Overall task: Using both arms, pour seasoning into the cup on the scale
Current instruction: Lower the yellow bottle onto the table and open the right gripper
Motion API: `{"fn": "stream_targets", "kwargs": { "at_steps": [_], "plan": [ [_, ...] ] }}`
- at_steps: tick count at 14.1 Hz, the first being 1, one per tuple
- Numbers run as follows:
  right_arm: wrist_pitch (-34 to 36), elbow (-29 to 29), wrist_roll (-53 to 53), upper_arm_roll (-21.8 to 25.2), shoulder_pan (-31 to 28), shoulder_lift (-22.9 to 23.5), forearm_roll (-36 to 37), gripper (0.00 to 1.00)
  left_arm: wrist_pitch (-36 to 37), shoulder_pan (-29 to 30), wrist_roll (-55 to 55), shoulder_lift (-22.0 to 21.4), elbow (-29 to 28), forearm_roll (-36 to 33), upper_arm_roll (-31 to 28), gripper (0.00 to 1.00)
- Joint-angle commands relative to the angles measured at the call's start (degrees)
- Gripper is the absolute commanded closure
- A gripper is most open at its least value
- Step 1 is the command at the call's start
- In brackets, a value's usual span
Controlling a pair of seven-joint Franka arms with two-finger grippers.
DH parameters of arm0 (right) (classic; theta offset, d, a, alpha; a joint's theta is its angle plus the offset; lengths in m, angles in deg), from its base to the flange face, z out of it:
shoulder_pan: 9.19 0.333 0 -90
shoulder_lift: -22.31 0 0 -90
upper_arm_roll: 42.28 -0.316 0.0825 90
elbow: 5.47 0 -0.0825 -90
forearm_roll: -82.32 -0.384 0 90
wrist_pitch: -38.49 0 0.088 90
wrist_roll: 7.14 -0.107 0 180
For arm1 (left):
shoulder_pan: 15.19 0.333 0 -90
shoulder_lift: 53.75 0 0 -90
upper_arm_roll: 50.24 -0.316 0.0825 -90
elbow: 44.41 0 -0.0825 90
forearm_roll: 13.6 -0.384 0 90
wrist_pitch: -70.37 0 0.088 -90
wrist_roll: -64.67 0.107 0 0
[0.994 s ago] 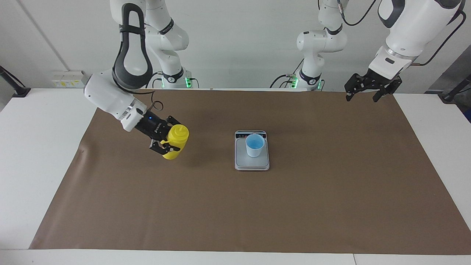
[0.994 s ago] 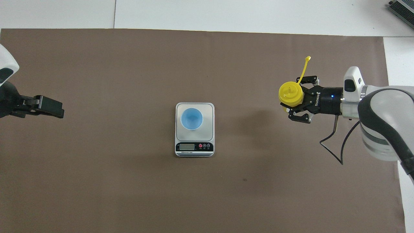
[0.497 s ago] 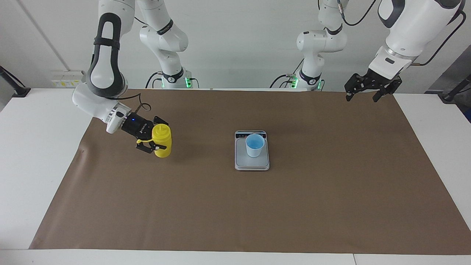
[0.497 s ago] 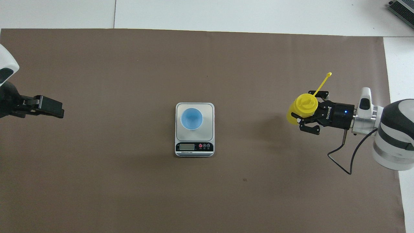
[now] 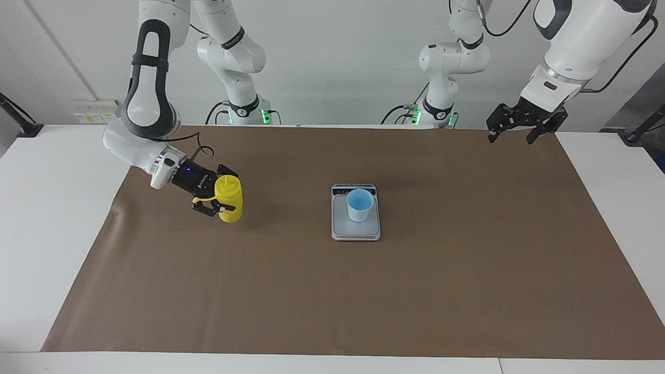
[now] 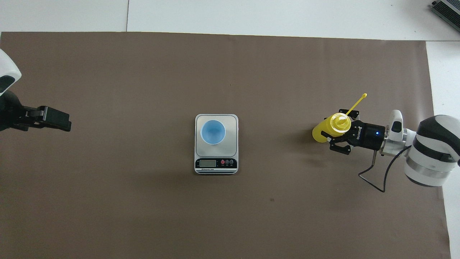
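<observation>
One yellow plastic cylindrical bottle (image 5: 230, 199), conical nozzle, stood upright near right arm's table end, right gripper (image 5: 217, 200) clamped round it. One tapered light-blue cup (image 5: 359, 204) sat on one flat grey scale (image 5: 356, 230), mid-table. Left gripper (image 5: 521, 123) hung empty, fingers spread, high over left arm's table end.

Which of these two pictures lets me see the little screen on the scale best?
The overhead view. There the scale turns its dark display strip toward the camera, so the pale screen and round buttons show plainly. In the facing view the strip is a thin band along the scale's edge nearest the robots, partly hidden by the cup.
</observation>
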Motion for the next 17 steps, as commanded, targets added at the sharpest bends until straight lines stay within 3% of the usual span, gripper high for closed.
{"fn": "stream_targets", "kwargs": {
  "at_steps": [1,5,11,13,17],
  "plan": [
    [1.0,-0.3,0.3,-0.6,-0.7,-1.0,-1.6,0.0,-1.1,0.5,-0.4,-1.9,-2.3,-0.7,0.3,0.0],
    [1.4,0.9,0.8,-0.4,-2.7,-1.4,0.7,0.0,-1.1,0.5,-0.4,-1.9,-2.2,-0.7,0.3,0.0],
    [0.5,-0.5,0.6,0.3,-5.8,-2.0,17.9,0.0,-1.1,0.5,-0.4,-1.9,-2.2,-0.7,0.3,0.0],
    [-0.8,-2.3,-5.2,0.6,-5.6,-5.4,24.8,0.0,-1.1,0.5,-0.4,-1.9,-2.2,-0.7,0.3,0.0],
    [-3.1,-3.9,-27.4,0.1,-5.0,-12.7,37.2,0.0,-1.1,0.5,-0.4,-1.9,-2.3,-0.7,0.3,0.0]
  ]
}}
